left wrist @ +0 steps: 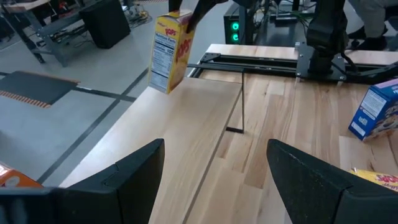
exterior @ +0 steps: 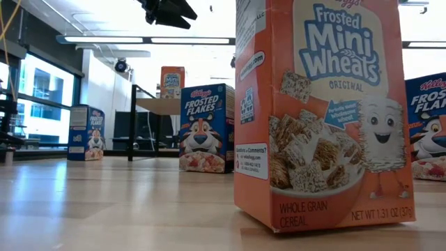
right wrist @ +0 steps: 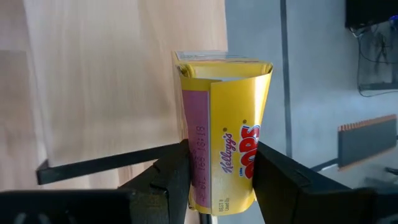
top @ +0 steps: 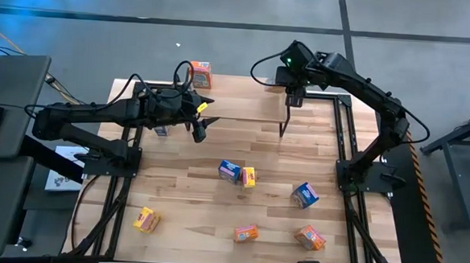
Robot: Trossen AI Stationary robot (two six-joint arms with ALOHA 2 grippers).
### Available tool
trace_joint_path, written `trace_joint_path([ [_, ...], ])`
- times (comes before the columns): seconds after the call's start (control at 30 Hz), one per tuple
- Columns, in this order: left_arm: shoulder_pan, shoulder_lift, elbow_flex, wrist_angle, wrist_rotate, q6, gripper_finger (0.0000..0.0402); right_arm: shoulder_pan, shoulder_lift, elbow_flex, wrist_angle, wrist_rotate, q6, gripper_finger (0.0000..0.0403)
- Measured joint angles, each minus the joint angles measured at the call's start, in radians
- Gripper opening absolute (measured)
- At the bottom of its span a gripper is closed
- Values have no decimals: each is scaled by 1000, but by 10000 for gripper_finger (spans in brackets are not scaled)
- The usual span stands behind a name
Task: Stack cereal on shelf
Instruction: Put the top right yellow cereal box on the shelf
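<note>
My right gripper [top: 295, 96] is at the shelf's right far end, shut on a yellow Pops cereal box [right wrist: 227, 137] that its own body hides in the high view. The shelf [top: 236, 107] is a low light-wood board on black legs. An orange box [top: 199, 73] stands on its base at the shelf's far edge. My left gripper [top: 201, 127] hangs open over the shelf's left part, touching nothing, and looks along the board [left wrist: 180, 130] at the yellow box [left wrist: 169, 56]. Several more boxes lie on the table. My right gripper [right wrist: 221, 180] pinches the yellow box between its two fingers, one on each of two opposite sides of its upper end [right wrist: 217, 171]. The fingers [left wrist: 198, 11] come from above, pointing down. The box stands nearly upright with its lower end [left wrist: 165, 87] at the shelf board's end; whether it rests there I cannot tell.
On the table nearer than the shelf lie a blue box [top: 230, 171], a yellow box [top: 249, 176], a blue box [top: 304, 195], a yellow box [top: 145, 219] and two orange boxes [top: 246, 233] [top: 310, 237]. Another blue box [top: 161, 130] sits under my left arm. An orange Mini Wheats box [exterior: 320, 111] fills the low view.
</note>
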Motion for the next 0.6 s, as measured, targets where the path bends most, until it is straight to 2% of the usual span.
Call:
trace_joint_path([
  [0.6,0,0,0,0,-1,0,273,0,0,0,-42,-5,64,142],
])
